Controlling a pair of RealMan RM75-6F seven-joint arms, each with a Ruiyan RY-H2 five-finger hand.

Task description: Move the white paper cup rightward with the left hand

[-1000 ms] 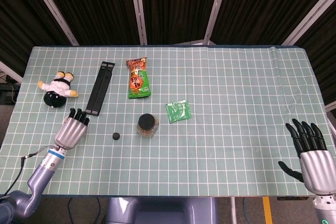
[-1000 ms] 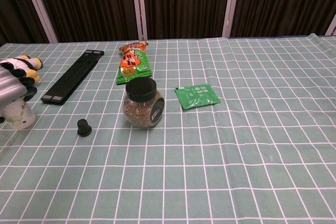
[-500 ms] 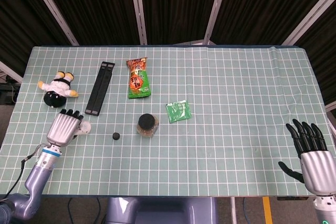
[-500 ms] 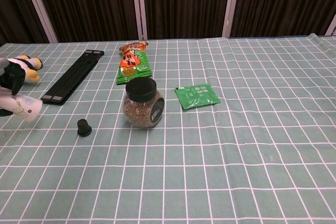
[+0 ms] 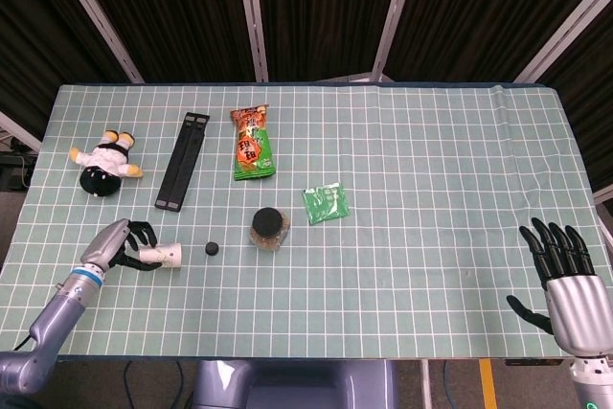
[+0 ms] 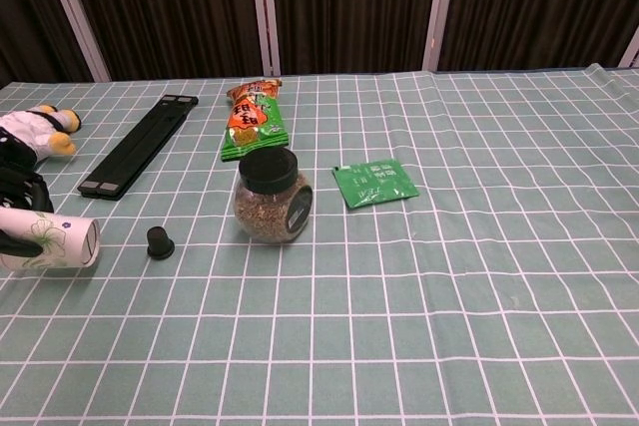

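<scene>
The white paper cup (image 5: 163,256) lies on its side near the front-left of the table (image 5: 431,265), its mouth pointing right toward the small black cap (image 5: 212,249) just beside it. The left hand (image 5: 120,244) sits at the cup's closed end, dark fingers (image 6: 18,192) curled around it; whether they truly grip it I cannot tell. Right of the cap stands the black-lidded jar (image 6: 273,197), and beyond it a green sachet (image 5: 326,202). Behind lie the black bar (image 5: 182,161), a snack packet (image 5: 252,144) and a plush doll (image 5: 103,163) near the left edge. Right of the sachet the checked cloth runs bare to the far right edge, where the right hand (image 5: 570,284) hovers near the front corner, fingers spread, holding nothing.
</scene>
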